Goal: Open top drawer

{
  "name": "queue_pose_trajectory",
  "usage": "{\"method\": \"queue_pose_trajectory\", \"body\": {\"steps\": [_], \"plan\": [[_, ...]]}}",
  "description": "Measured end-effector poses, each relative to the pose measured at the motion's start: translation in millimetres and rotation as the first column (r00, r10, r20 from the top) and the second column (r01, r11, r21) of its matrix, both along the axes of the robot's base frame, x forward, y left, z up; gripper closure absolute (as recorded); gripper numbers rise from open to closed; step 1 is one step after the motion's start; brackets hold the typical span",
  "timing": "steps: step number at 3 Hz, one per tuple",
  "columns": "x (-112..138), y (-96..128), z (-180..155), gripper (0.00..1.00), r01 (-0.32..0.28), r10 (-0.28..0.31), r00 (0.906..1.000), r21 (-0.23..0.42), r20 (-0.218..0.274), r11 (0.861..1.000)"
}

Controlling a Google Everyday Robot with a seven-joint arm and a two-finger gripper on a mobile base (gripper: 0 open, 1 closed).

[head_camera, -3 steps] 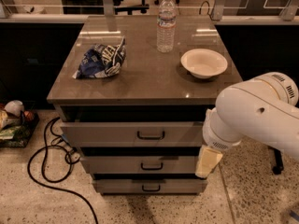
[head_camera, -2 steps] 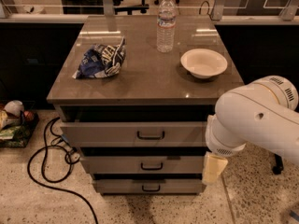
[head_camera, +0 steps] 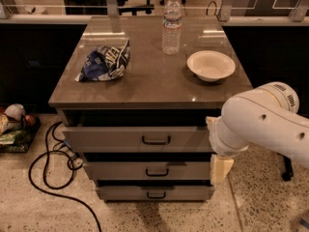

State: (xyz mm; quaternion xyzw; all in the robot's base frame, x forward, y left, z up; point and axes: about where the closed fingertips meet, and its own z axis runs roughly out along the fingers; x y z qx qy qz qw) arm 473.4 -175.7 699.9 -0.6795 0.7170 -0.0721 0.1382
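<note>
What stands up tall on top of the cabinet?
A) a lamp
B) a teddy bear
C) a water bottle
C: a clear water bottle stands upright near the back of the cabinet top; the gripper hangs low, just right of the middle drawer.

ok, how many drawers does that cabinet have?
3, stacked: top drawer sticking out furthest, middle drawer under it, bottom drawer lowest. Pincer hangs beside the middle drawer's right end. None seem hidden.

No text readable. Chip bag [head_camera: 105, 62] print maybe lettering, illegible. Claw [head_camera: 221, 169] low, right of cabinet [head_camera: 154, 83].
</note>
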Motion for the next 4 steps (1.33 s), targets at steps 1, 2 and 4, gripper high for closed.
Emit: {"method": "queue_pose_trajectory", "body": {"steps": [1, 2, 4], "plan": [[24.8, 4.5, -21.4, 0.00, -0.078, 0.076, 0.9967, 0.066, 0.029, 0.995], [47.3, 13.3, -43.3, 0.00, -0.126, 0.121, 0.9913, 0.121, 0.051, 0.985], [65.7, 21.5, -58.7, 0.39, -0.137, 0.126, 0.9891, 0.158, 0.077, 0.978]]}}
